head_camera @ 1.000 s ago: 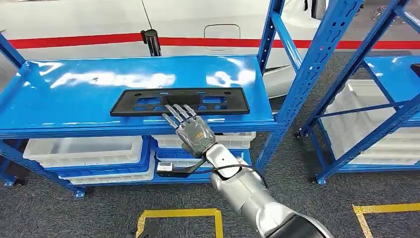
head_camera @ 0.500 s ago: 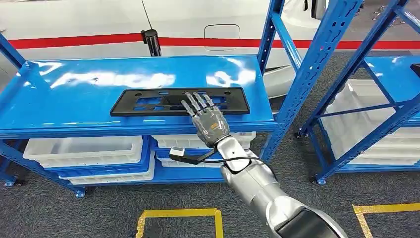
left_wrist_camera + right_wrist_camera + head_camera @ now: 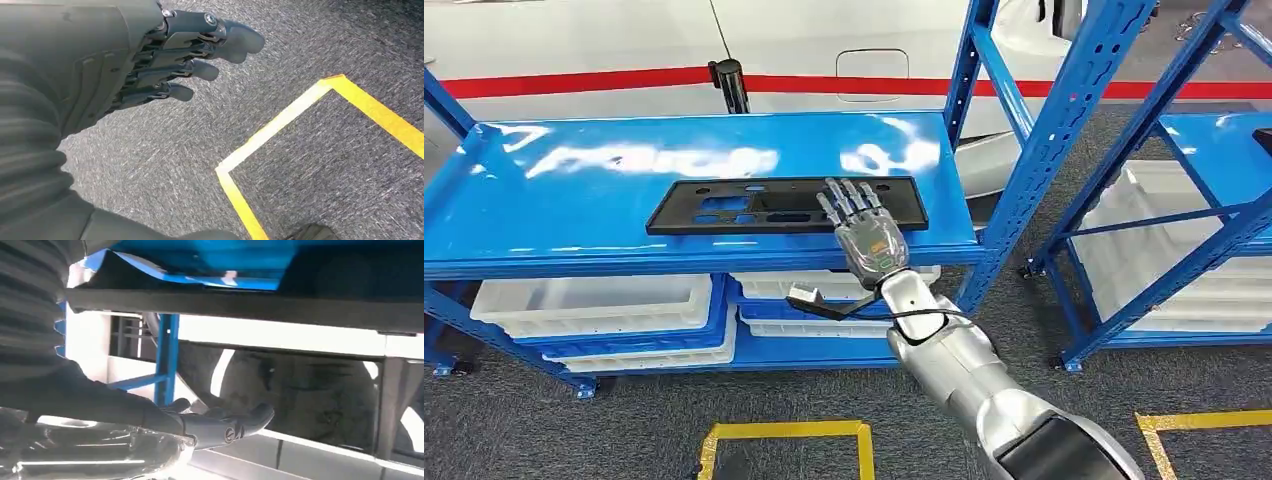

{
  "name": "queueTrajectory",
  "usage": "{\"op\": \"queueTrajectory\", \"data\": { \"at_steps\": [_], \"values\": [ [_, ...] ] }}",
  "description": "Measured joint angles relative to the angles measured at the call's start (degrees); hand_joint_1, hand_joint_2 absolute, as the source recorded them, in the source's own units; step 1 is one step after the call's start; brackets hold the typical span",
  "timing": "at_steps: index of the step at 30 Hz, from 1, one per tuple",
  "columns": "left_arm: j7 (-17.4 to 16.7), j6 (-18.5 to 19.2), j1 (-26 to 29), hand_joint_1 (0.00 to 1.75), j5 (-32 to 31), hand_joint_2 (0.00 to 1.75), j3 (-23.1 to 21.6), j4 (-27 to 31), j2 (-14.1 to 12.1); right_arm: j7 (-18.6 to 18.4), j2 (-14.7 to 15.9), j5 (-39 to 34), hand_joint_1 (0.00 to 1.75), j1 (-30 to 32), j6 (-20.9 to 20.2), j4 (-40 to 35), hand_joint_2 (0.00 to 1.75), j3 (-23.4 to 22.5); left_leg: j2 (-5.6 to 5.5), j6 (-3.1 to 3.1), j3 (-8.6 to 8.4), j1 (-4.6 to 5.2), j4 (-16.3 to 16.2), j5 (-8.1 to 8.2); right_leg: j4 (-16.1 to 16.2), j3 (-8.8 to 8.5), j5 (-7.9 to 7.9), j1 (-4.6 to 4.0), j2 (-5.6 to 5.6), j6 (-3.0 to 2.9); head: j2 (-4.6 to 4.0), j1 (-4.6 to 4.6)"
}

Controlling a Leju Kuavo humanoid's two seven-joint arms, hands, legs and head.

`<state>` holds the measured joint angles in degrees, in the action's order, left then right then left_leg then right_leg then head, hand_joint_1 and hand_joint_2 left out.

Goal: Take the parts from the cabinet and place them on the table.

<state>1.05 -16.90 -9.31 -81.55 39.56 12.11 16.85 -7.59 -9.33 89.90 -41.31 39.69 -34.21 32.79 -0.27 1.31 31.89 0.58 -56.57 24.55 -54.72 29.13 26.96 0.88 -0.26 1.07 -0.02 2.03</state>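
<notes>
Bright overhead light is glaring in white streaks across the blue shelf top (image 3: 574, 190) in the head view, while the right wrist view is looking dim, backlit and softly blurred.

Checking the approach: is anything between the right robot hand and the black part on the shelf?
Nothing: in the head view the right robot hand has its fingers already over the black part.
</notes>
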Motion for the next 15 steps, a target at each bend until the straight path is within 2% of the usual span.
{"op": "queueTrajectory", "data": {
  "at_steps": [15],
  "values": [
    [-0.02, -1.24, 0.34, 0.0, 0.92, 1.75, -0.22, 0.0, 0.0, -5.33, 2.64, 0.0, 0.0, 0.82, -0.02, -0.09, 1.75, 2.27, 0.0, 0.0, 0.0, 0.0, 0.0, 0.0, 0.0, 0.0, 0.0, 0.0, 0.0, 0.0, 0.0, 0.0]
  ]
}}
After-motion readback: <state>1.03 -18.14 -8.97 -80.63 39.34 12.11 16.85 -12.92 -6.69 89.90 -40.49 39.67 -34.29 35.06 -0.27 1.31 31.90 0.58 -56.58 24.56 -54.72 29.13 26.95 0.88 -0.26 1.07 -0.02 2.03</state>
